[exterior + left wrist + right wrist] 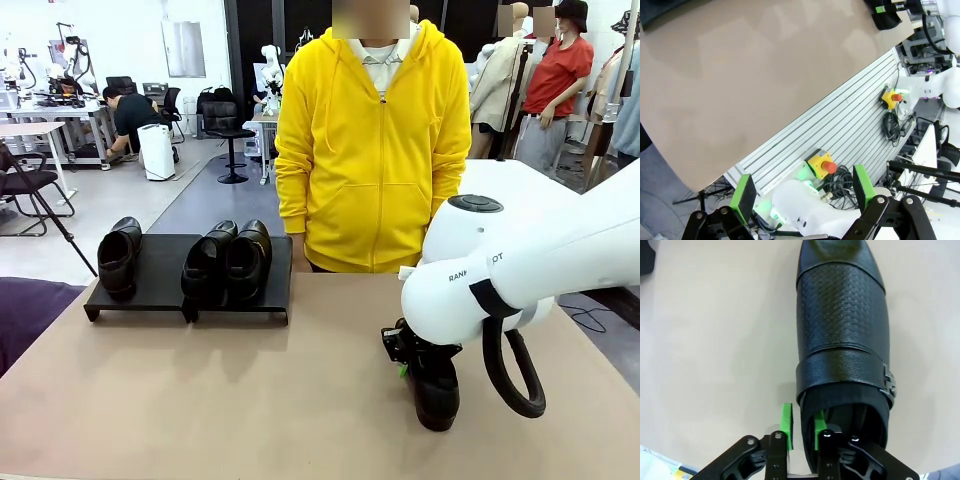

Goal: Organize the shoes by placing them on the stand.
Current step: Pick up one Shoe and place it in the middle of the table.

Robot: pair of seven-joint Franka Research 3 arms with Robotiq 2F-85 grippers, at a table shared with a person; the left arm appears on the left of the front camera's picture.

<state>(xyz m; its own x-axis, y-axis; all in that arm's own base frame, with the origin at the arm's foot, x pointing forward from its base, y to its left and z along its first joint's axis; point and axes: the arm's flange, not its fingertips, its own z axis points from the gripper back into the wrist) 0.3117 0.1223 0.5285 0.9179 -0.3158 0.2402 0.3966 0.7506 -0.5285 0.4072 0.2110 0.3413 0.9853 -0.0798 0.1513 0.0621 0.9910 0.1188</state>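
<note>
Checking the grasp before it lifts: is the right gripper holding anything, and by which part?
The right gripper holds nothing yet; its jaws are still closing on the shoe, around the side wall of the opening, one finger inside, one outside. The shoe lies on the table.

glossy leather, matt surfaces

the shoe (pixel 842 340) by the right claw (pixel 802 432) looks like black leather, smooth and shiny at the toe, pebbled and duller across the vamp, with a small metal buckle on the strap. the three shoes (pixel 225 262) on the stand (pixel 160 285) gleam alike. the stand is matt black. the tabletop (pixel 200 400) is smooth, matt beige. claw pads (pixel 744 196) are bright green, rubbery-looking; the arm shell (pixel 560 260) is glossy white plastic.
</note>
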